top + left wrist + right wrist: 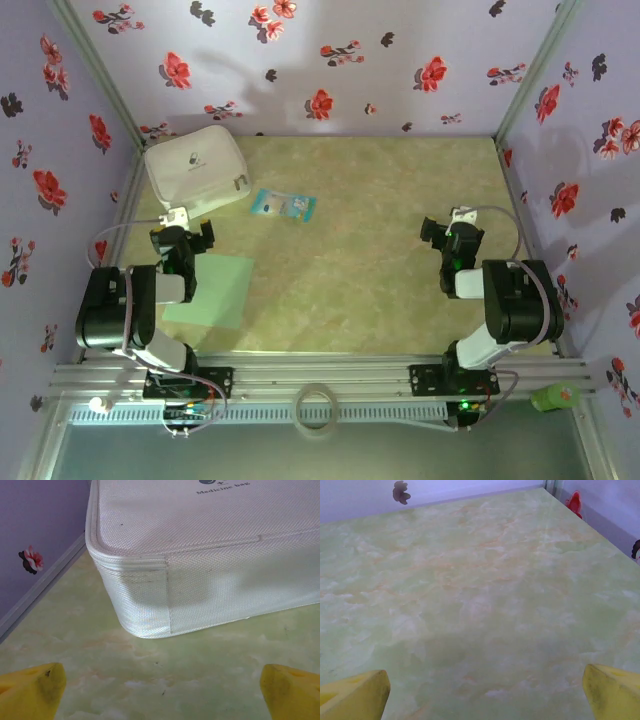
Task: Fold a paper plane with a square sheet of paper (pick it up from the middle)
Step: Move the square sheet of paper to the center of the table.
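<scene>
The square sheet of paper (pixel 212 292), pale mint green, lies flat on the table at the near left, partly under my left arm. My left gripper (pixel 185 236) hangs open just beyond the sheet's far edge, pointing at the white pouch. In the left wrist view its yellow fingertips (pixel 35 690) stand wide apart over bare table, with nothing between them. My right gripper (pixel 447 228) is open at the right side of the table. Its yellow fingertips (pixel 615 692) frame bare marbled surface. No paper plane is in view.
A white zipped pouch (pixel 196 168) lies at the far left, its corner (pixel 150 605) close ahead of the left fingers. A small blue-and-white packet (pixel 283 205) lies just right of it. Flowered walls close three sides. A green object (pixel 555 397) sits by the front rail.
</scene>
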{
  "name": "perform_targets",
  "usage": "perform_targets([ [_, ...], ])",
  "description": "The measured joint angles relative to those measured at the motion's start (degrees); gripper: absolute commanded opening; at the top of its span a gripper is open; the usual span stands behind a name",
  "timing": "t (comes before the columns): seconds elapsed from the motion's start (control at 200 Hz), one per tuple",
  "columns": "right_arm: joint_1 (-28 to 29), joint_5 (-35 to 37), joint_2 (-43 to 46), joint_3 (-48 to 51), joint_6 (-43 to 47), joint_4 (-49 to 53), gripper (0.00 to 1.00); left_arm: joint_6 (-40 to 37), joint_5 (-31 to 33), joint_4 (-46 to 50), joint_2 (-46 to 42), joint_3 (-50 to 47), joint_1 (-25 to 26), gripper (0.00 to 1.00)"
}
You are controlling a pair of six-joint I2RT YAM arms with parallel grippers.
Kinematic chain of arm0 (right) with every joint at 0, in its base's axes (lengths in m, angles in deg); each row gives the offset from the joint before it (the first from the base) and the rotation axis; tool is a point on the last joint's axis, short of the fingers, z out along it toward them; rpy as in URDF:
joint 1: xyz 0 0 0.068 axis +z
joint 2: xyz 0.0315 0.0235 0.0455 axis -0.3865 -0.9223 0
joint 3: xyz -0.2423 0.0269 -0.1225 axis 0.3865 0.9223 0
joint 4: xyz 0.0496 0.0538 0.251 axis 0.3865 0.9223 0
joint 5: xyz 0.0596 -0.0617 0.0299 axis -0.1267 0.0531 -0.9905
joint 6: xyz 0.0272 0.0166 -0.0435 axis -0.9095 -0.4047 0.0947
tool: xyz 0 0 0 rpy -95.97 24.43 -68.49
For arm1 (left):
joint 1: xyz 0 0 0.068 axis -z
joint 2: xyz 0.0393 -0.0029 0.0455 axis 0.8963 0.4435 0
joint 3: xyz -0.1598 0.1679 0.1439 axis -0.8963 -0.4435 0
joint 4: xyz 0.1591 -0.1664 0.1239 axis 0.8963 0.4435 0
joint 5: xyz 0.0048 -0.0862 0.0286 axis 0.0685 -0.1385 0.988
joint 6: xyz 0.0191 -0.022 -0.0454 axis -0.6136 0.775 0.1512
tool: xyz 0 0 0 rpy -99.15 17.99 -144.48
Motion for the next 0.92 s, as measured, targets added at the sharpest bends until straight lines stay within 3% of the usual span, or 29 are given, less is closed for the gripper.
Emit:
perform_targets([
  [0.92, -0.09, -1.14, 0.00, -0.04, 0.00, 0.00, 0.99, 0.00, 0.00, 0.00, 0.00, 0.00, 0.00, 1.00],
])
